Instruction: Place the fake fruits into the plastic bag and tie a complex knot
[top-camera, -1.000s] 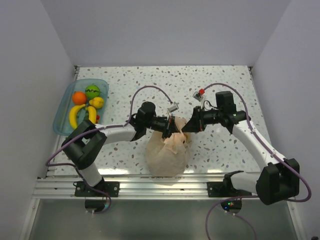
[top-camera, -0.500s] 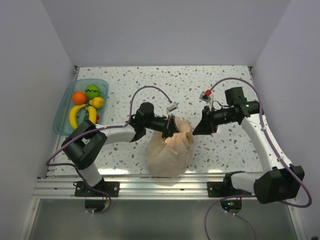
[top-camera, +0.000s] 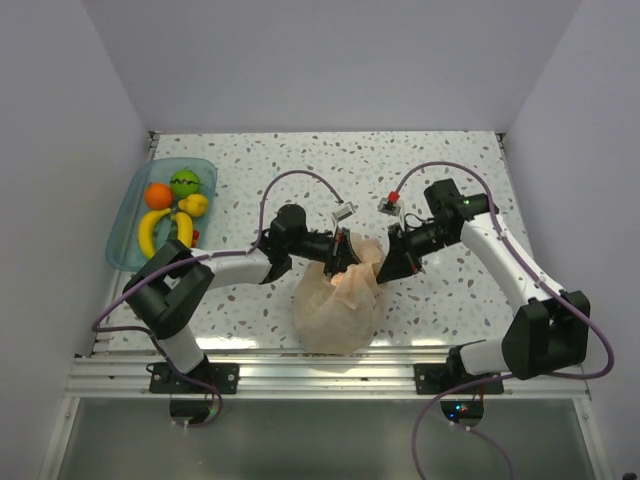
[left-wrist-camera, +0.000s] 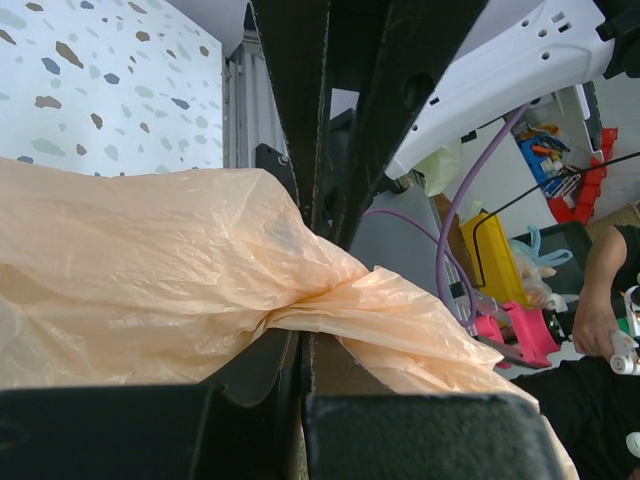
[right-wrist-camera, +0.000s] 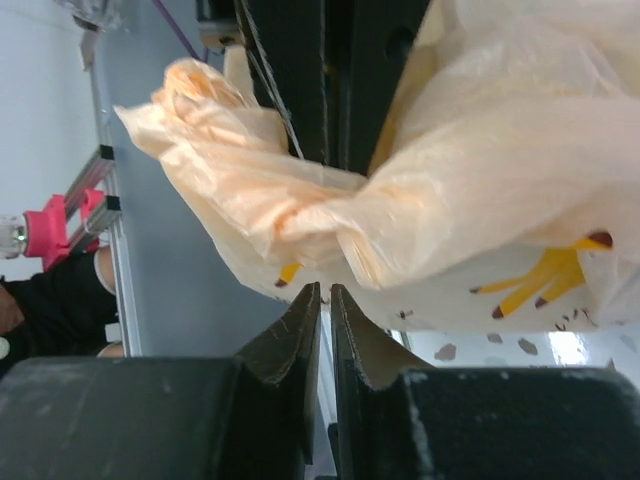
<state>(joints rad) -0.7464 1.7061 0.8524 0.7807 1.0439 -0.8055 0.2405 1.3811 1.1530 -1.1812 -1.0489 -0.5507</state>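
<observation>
Our left gripper (top-camera: 339, 257) pinches the bag (top-camera: 335, 305) neck mid-table; the right gripper (top-camera: 384, 269) is at it too, but not clamped on it. Pulling apart with both clamped could tear it, with fruits (top-camera: 157, 195) lying in the tray (top-camera: 129, 205).

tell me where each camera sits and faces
top external: above and behind the arms, looking down at the table; both arms whole, left hand and right hand at the plastic bag.
left wrist: on the left arm, looking along its dark fingers at bunched bag plastic.
right wrist: on the right arm, looking along its fingers at printed bag plastic.
shared: all three see the bag; only the top view shows the fake fruits.
</observation>
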